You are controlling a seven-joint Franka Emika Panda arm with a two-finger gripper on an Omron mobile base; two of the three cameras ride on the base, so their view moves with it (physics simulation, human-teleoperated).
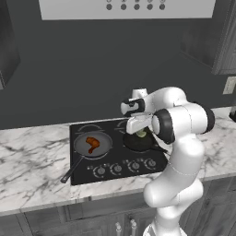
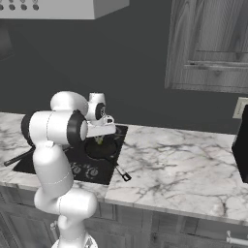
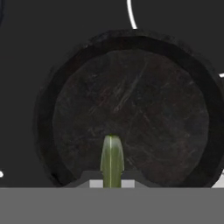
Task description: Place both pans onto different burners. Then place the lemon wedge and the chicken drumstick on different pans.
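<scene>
The wider grey pan (image 1: 104,139) sits on the left of the black cooktop (image 1: 115,159), its thin handle pointing to the front left. The orange-brown chicken drumstick (image 1: 92,144) lies inside it. The smaller black pan (image 1: 136,144) (image 2: 102,150) (image 3: 131,105) rests on the right side of the cooktop, over a burner. My gripper (image 1: 139,131) (image 2: 100,137) (image 3: 112,183) hangs just above this pan, shut on the pale yellow-green lemon wedge (image 1: 141,134) (image 2: 99,141) (image 3: 112,159). Under the wedge, the black pan's floor is bare. A pale burner ring (image 3: 131,17) shows beyond the pan.
Round knobs (image 1: 117,168) line the cooktop's front. Marble counter (image 2: 184,164) stretches to both sides. The black pan's handle (image 2: 121,173) sticks out toward the counter's front. A tall dark object (image 2: 240,145) stands at the far right, below a wall cabinet (image 2: 208,43).
</scene>
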